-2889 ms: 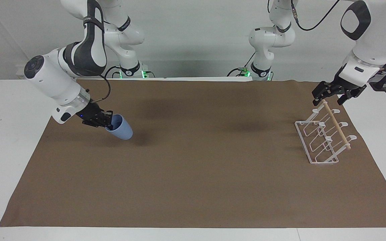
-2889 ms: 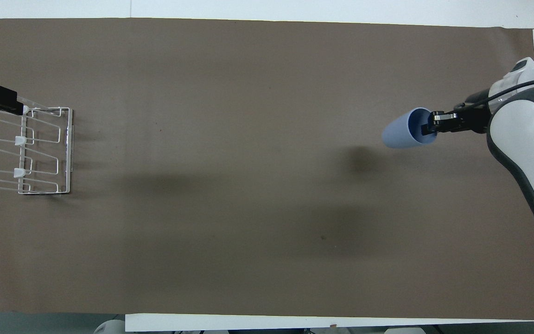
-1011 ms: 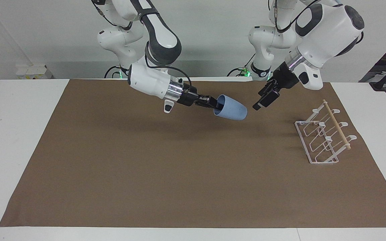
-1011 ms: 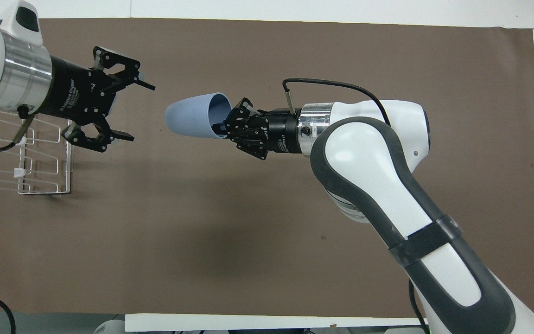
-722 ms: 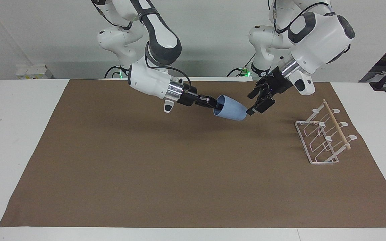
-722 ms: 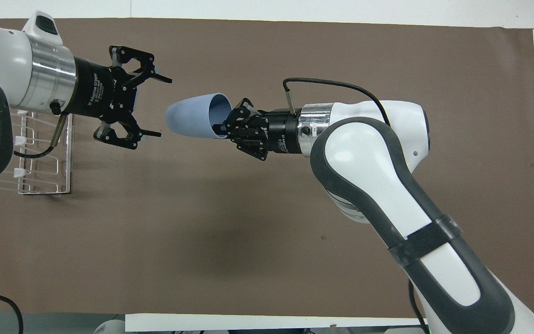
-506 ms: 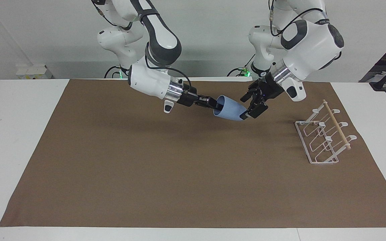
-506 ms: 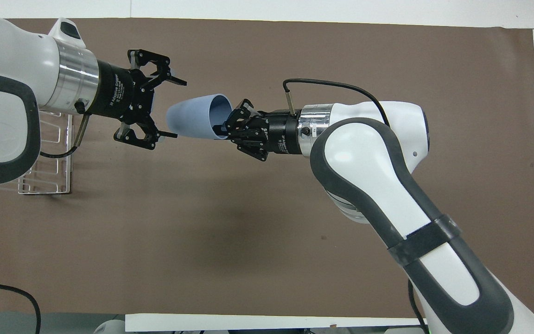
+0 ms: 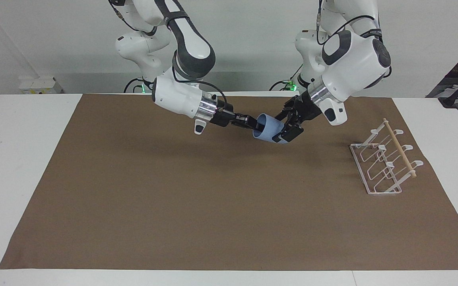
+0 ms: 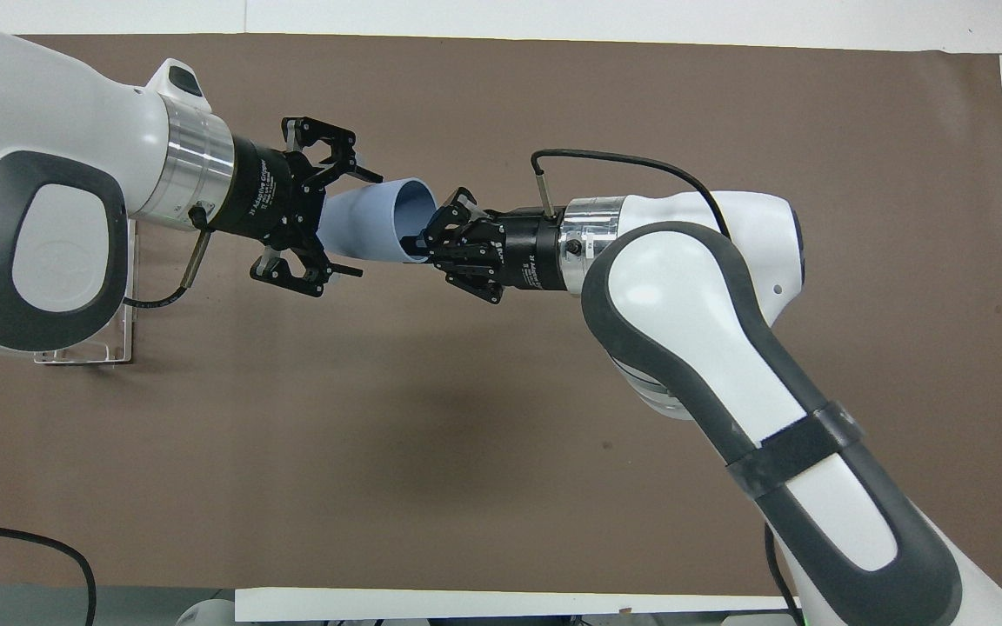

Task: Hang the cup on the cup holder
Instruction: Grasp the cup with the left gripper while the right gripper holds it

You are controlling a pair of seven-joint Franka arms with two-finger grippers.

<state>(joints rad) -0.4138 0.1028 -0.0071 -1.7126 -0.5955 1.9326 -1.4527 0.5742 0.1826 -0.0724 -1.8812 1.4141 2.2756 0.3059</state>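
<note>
The light-blue cup (image 9: 268, 128) is held in the air over the middle of the brown mat, lying on its side. My right gripper (image 9: 255, 125) is shut on its rim, with one finger inside the mouth; it also shows in the overhead view (image 10: 419, 243). My left gripper (image 9: 284, 128) is open, its fingers on either side of the cup's closed end (image 10: 353, 222). The white wire cup holder (image 9: 384, 163) with its wooden dowel stands at the left arm's end of the mat. In the overhead view the left arm hides most of the holder (image 10: 110, 352).
A brown paper mat (image 9: 213, 206) covers most of the white table (image 9: 22, 159). Both arms reach in over the mat's middle, nearer to the robots.
My left gripper has left the cup holder and moved to the cup, its open fingers now around the closed end. My right gripper brought the cup to mid-table and has held still for the last second.
</note>
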